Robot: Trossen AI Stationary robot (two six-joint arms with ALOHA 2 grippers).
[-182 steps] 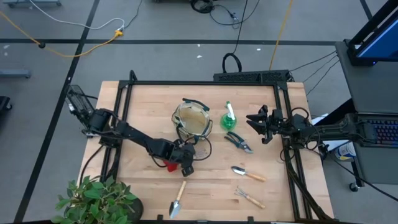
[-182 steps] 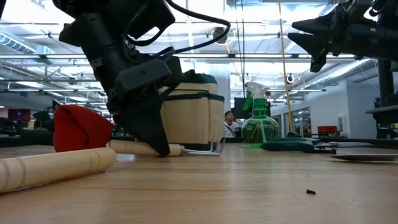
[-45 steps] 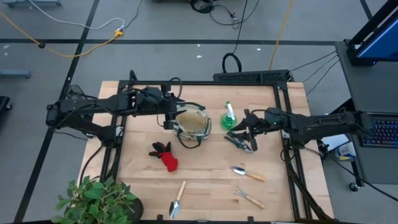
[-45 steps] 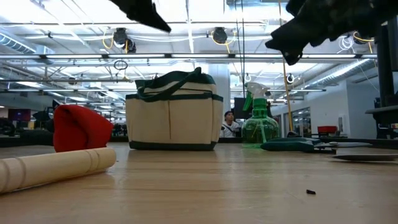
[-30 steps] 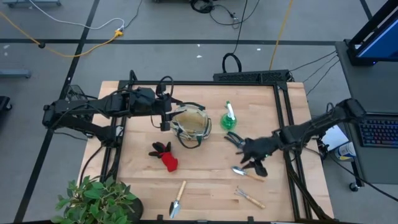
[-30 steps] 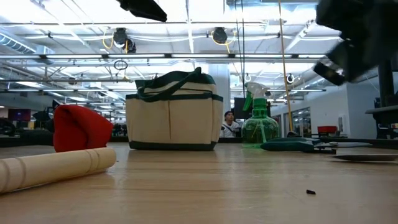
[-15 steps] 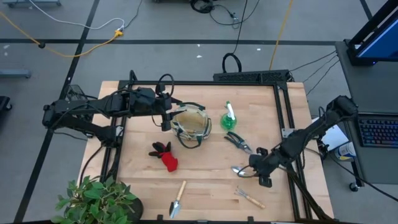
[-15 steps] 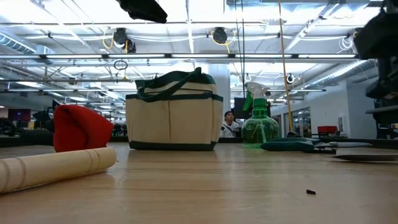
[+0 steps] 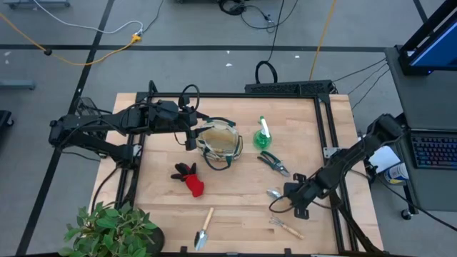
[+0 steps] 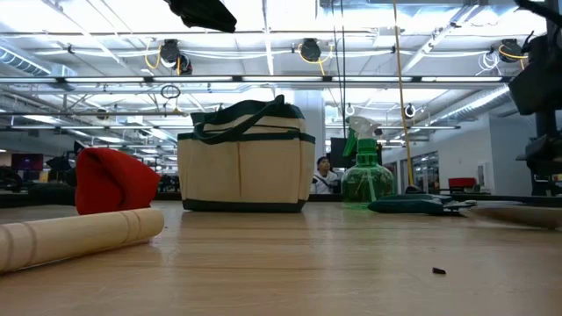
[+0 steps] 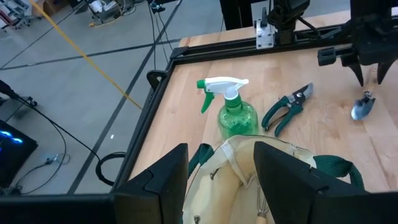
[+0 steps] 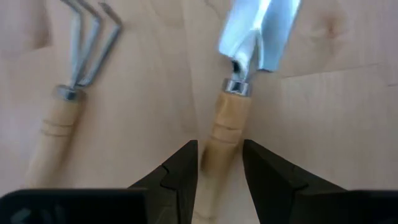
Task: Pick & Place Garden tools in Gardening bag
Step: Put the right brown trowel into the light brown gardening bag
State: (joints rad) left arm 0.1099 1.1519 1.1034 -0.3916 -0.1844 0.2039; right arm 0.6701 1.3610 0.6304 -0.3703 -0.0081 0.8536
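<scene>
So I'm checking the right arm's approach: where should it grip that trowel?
Grip the trowel mid-handle, coming from above. It lies flat on the table; the round wooden handle fits between the right gripper fingers, open either side, unlike the flared blade.

Overhead camera looks down at a slant on the whole table [image 9: 235, 214]. Table-height camera looks level across it toward the gardening bag [image 10: 244, 158], at twelve o'clock. Left wrist camera shares that bag; right wrist camera sits close above a trowel [image 12: 239, 81].
</scene>
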